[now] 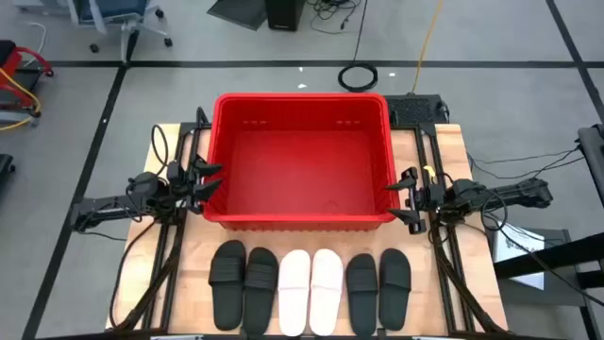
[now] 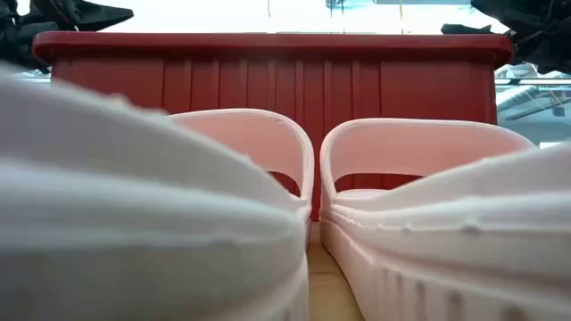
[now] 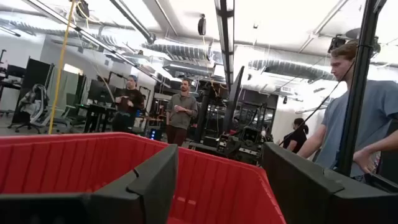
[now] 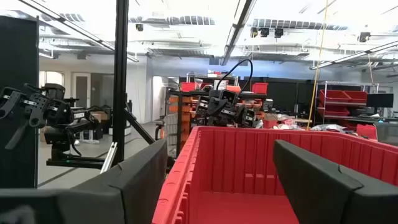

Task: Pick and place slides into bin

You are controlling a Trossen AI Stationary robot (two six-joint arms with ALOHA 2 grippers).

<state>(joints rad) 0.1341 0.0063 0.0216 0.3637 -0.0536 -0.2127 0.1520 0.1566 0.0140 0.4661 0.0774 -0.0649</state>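
Waiting at either short wall of the bin (image 1: 302, 159): left gripper (image 1: 209, 181) just outside one wall, right gripper (image 1: 404, 196) just outside the opposite wall, the two facing each other across the crate. Both sets of fingers stand spread wide with nothing between them; the left wrist view shows the red rim in the gap, the right wrist view likewise.

Slides: six in one row on the wooden table (image 1: 444, 283), on the near side of the bin from both grippers, none touched. In the high view, running from the left gripper's side toward the right gripper's: black pair (image 1: 243, 283), pale pair (image 1: 310, 278), black pair (image 1: 377, 281).

Low view: the pale pair fills the foreground, straps up, red bin wall directly behind.

Bin interior holds no sandal.

People (image 3: 181, 111) stand in the room beyond the table.
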